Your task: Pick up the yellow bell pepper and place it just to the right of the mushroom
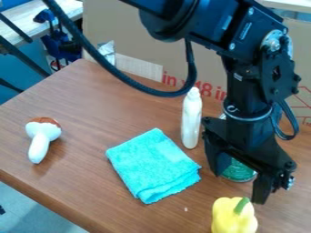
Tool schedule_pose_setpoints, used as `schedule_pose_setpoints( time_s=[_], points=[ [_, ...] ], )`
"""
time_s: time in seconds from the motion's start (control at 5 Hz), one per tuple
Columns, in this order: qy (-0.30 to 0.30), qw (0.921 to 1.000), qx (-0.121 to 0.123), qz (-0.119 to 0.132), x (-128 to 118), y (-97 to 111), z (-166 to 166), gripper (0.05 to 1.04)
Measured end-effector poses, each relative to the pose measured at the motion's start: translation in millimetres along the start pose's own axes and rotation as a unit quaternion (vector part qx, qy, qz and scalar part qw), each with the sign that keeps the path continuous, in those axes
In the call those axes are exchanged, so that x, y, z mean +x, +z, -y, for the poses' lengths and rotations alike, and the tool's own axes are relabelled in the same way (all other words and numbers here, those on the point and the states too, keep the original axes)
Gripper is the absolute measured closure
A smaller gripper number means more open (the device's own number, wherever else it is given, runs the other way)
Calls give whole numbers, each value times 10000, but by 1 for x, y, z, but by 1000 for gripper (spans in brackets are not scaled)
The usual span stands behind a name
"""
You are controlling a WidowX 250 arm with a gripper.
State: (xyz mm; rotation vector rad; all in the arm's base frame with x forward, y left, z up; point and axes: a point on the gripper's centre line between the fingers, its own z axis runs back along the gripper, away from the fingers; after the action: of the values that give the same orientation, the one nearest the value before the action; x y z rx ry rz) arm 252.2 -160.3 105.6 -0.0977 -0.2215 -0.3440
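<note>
Cardboard [121, 27] behind wooden table [91, 95]; pale worktop [27, 16] upper left; grey floor [36, 211]

The brown wooden tabletop [100, 104] is brightly lit, with a soft shadow cast beside the brown-and-white mushroom-shaped toy [41, 138] at left.

Red print [209, 92] on the cardboard [121, 27] reads "in" and "18 in".
</note>
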Motion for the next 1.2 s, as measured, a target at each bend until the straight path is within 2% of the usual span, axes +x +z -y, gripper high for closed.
schedule_pose_setpoints(
  time_s=[0.2,0.6,0.8,1.0,1.2],
  points=[
    [-119,9998,-161,50,0,0,12,81],
    [-235,9988,-220,-374,-9,-13,9,81],
    [-194,9977,-128,-642,-9,-18,10,81],
    [-229,9975,-37,-666,-7,-15,11,133],
    [-320,9961,34,-816,-6,-18,14,416]
  ],
)
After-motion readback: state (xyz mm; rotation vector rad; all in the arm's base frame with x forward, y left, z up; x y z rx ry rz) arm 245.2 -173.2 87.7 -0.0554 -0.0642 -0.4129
